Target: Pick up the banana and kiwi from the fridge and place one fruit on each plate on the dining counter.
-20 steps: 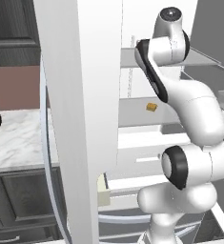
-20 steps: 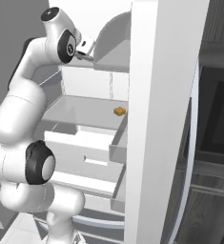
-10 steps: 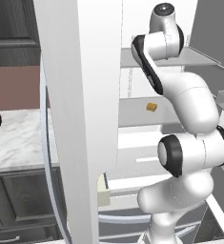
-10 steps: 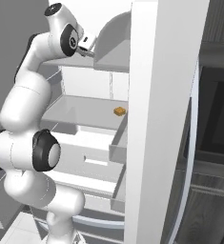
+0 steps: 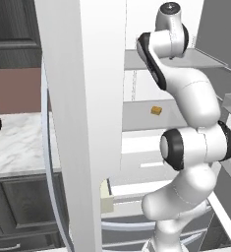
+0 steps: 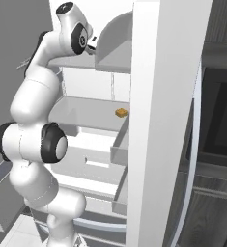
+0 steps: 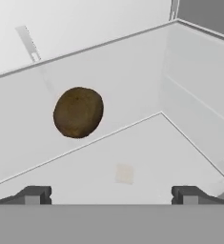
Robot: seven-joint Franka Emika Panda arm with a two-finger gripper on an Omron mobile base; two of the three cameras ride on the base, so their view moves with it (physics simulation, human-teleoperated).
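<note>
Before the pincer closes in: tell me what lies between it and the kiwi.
Nothing: in the hand view, bare pale shelf floor runs from the open pincer to the kiwi.

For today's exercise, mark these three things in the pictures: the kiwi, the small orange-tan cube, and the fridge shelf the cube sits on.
kiwi [image 7: 78, 112]: hand view, middle of its brown skin.
cube [image 5: 157, 110]: left base view, its top face.
shelf [image 6: 81, 110]: right base view, bare grey surface left of the cube.

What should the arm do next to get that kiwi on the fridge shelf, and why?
Probably ease the gripper forward and a little toward the kiwi. In the hand view the jaws stand wide open and hold nothing, while the kiwi lies ahead on the fridge shelf, off-centre from the gap between them.
</note>
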